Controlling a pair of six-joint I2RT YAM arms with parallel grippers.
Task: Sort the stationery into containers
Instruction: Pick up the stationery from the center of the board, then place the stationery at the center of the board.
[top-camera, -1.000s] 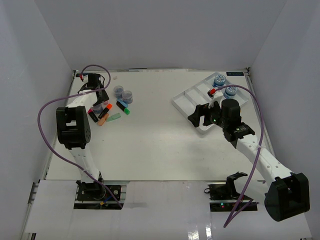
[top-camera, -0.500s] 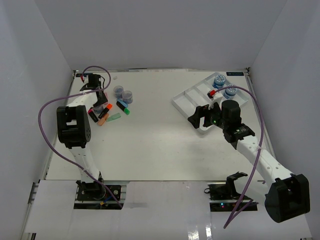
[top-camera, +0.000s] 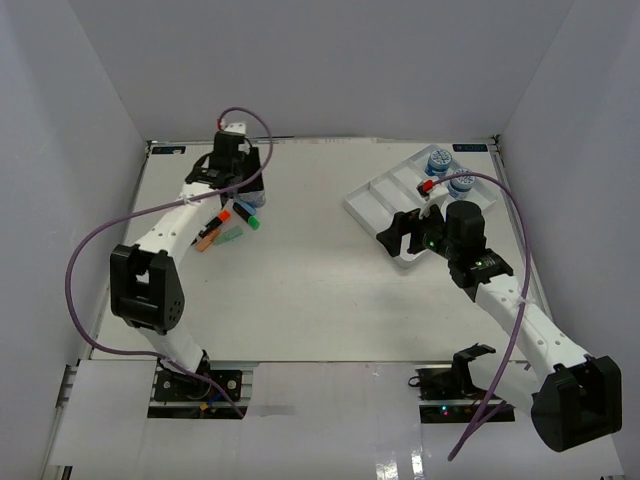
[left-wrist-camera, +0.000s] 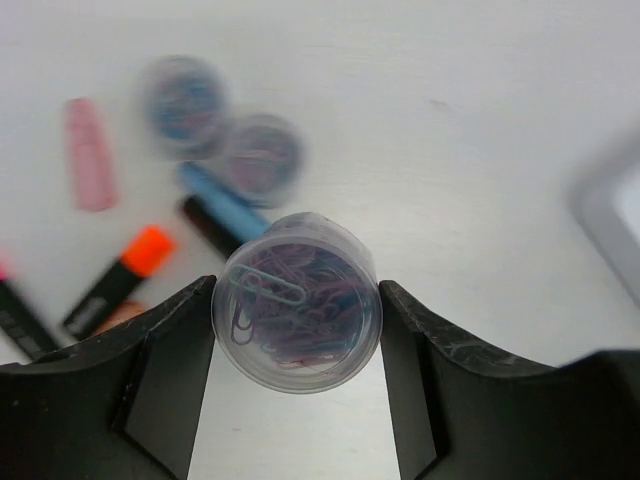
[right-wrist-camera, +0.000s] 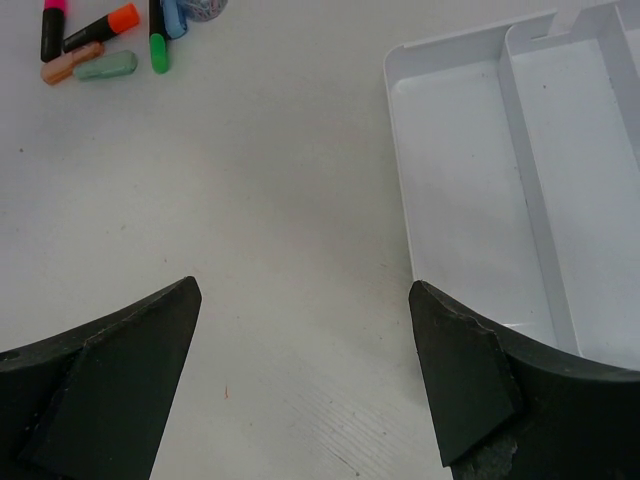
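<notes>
My left gripper is shut on a clear jar of paper clips, which it holds above the table, over the pile of stationery. Two more jars lie blurred below it, with a pink marker, a blue marker and an orange marker. The white tray lies at the far right; it holds two jars. My right gripper is open and empty, by the tray's near left corner.
Loose markers lie left of centre: orange, green, peach. They also show at the top left of the right wrist view, with the orange marker and the green marker. White walls enclose the table.
My left arm has swung right from the far left corner to the jars and now grips a jar. The right arm has hardly moved.
</notes>
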